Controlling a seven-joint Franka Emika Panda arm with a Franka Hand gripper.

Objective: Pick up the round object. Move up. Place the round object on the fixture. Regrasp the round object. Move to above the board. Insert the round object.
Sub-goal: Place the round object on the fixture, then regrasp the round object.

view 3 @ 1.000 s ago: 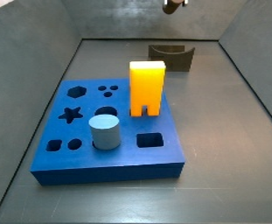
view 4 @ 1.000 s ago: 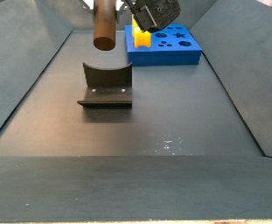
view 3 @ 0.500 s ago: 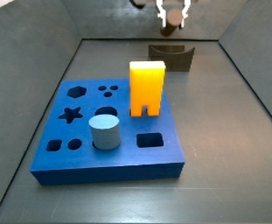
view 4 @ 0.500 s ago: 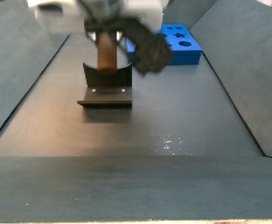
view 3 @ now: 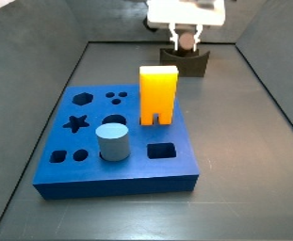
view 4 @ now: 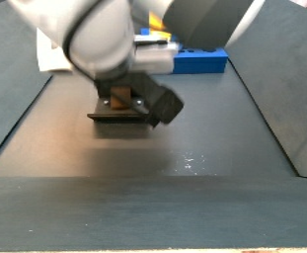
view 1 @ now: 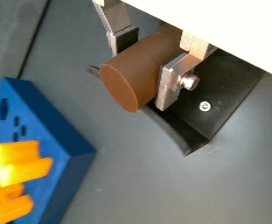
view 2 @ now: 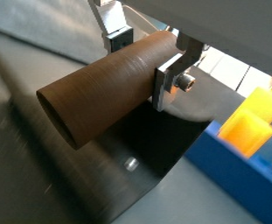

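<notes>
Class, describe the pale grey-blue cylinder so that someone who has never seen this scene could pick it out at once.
Find the big blue board on the grey floor, far from the claw, which holds the brown peg over the fixture. The pale grey-blue cylinder stands upright on the board, just in front of the tall orange-yellow block. It is round, short and pale; the block is square and bright.

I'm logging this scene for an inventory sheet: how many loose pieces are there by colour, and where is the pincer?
Brown: 1, the round object, clamped in the pincer right above the fixture
Orange-yellow: 1, the tall block standing on the board
Pale grey-blue: 1, the cylinder on the board
Total: 3
</notes>
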